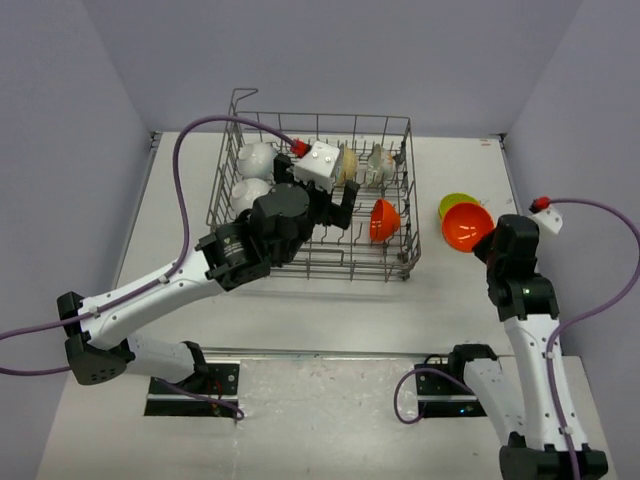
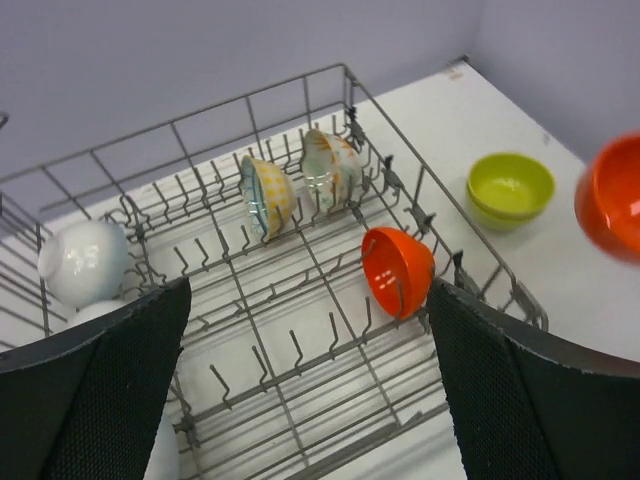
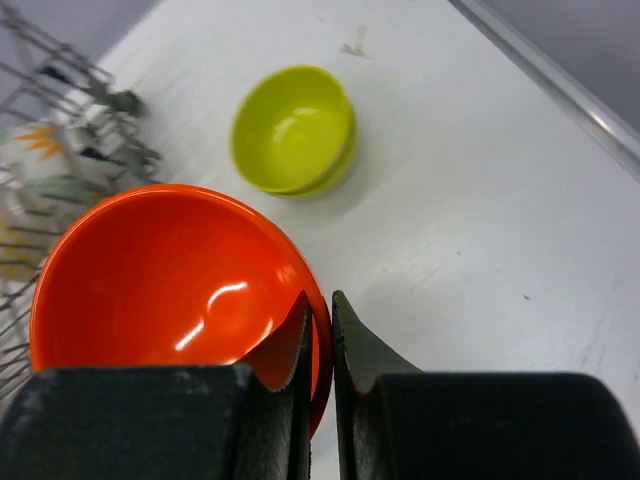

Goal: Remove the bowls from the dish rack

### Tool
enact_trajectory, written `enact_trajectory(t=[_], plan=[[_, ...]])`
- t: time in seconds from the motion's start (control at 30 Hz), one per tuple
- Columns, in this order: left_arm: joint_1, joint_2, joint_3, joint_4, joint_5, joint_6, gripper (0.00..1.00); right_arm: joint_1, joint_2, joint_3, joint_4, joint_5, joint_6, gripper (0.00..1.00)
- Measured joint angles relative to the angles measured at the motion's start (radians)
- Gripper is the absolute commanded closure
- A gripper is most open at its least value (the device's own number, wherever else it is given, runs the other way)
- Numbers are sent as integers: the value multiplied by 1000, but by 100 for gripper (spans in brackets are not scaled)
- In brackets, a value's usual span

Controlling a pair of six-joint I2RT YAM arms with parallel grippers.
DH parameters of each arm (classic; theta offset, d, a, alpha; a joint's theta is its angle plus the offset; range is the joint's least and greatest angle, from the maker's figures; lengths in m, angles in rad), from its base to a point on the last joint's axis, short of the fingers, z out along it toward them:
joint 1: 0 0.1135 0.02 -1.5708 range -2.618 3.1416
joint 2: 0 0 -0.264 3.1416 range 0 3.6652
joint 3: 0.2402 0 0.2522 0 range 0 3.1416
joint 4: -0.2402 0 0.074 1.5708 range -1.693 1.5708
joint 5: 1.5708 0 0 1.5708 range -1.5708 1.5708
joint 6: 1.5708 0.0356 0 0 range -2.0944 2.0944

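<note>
The grey wire dish rack [image 1: 385,268] stands at the table's middle back. In it are two white bowls [image 1: 254,158], two floral cream bowls [image 1: 377,165] and an orange bowl [image 1: 384,220] on edge. My left gripper [image 1: 335,212] is open and empty above the rack's middle; in the left wrist view the rack orange bowl [image 2: 396,270] lies by its right finger [image 2: 530,400]. My right gripper [image 3: 320,330] is shut on the rim of a second orange bowl [image 3: 170,280] [image 1: 466,226], held right of the rack. The yellow-green bowls [image 3: 292,128] sit stacked on the table beyond it.
The rack's raised corner loop [image 1: 240,100] stands at its back left. Grey walls close in the table at the back and both sides. A purple cable [image 1: 190,190] arcs over the left of the table.
</note>
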Motion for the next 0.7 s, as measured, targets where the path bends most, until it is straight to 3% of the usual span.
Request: enact_trajectory(t=[0.1,0.3,0.53,0.7], plan=[[48,23,29,-22,-51,-130,0,-86,3,-169,66,19,83,100],[85,25,26,-35,-15,-282,0,-204,116,-387,150,19,251,100],[135,30,16,-38,54,-347,0,-226,138,-443,222,113,406,100],[180,126,105,-56,159,-380,0,-282,246,-438,269,138,424,100]])
